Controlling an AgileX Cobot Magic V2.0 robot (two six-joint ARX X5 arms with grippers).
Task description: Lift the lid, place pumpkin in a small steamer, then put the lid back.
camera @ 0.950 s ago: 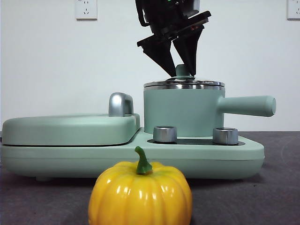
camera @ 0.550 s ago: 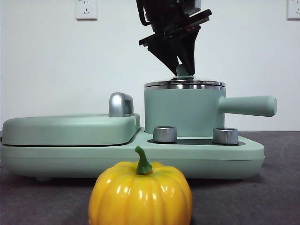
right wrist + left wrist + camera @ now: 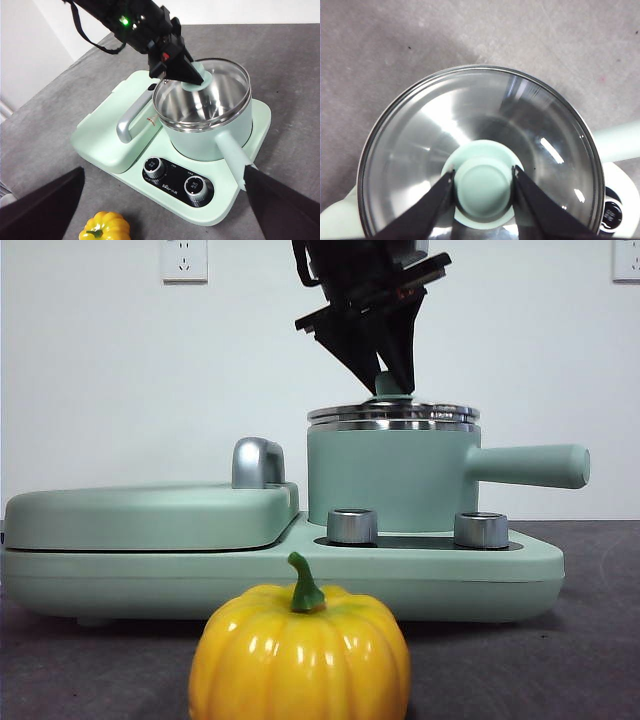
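The left gripper (image 3: 483, 184) has its two black jaws closed on either side of the mint-green knob of the lid (image 3: 479, 150), pinching it from above; in the front view a thin gap shows between the lid's steel rim and the rim of the small steamer (image 3: 390, 478), so the lid appears just clear of the pot. The hold is on a smooth, rounded knob, so the likely failure is the knob slipping out between the jaws, or the glass disc tilting and its rim catching the steamer's edge if the lift is not straight up. A dropped lid could clatter back onto the pot or roll off the green cooker base (image 3: 300, 575). The right gripper (image 3: 165, 210) waits high above the table with its jaws spread wide, holding nothing. The pumpkin (image 3: 299, 650) sits on the grey table in front of the base, well apart from the steamer and untouched.
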